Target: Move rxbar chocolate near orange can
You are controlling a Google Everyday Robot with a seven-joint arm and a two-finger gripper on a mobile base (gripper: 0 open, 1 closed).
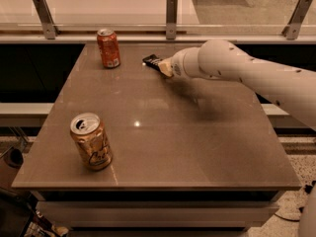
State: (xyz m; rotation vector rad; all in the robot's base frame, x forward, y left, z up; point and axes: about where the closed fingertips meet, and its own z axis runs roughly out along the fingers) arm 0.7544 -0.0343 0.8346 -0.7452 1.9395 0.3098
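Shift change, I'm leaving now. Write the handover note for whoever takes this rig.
The gripper is at the table's far side, right against the rxbar chocolate; whether it holds it is unclear.
The orange can stands at the near left corner, far from the bar.
Done: approach. Left: confirm the hold, carry the bar across, set it beside the orange can.
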